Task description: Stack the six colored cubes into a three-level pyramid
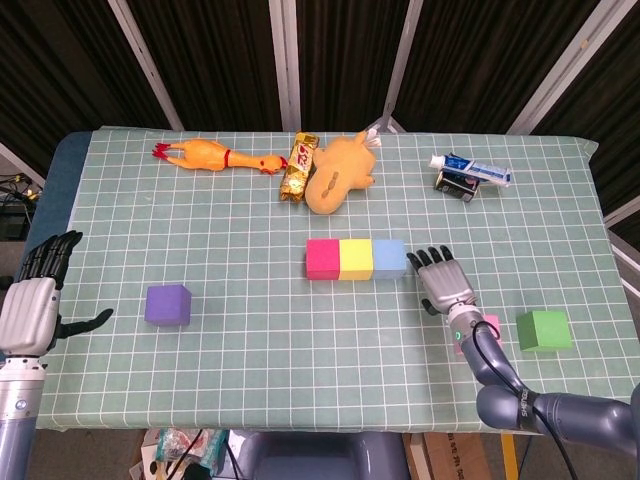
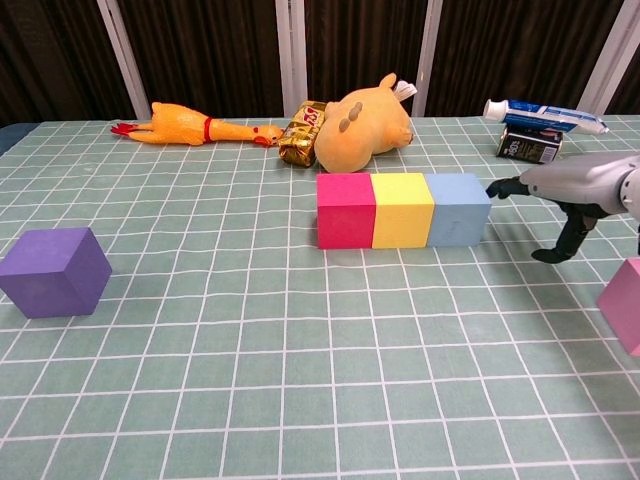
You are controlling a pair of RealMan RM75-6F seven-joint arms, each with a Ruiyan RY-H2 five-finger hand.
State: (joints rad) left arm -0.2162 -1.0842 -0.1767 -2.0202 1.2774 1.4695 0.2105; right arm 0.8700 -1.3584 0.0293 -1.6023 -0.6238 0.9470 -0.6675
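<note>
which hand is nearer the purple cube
Left. The left hand is at the table's left edge, apart from the purple cube; the right hand is far across, beside the blue cube.

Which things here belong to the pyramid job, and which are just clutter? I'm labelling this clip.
Job:
magenta foam cube
yellow foam cube
light blue foam cube
purple foam cube
green foam cube
pink foam cube, partly hidden behind the right arm

Lying about:
yellow rubber chicken
gold-wrapped snack bar
orange plush toy
white toothpaste tube
small dark box
</note>
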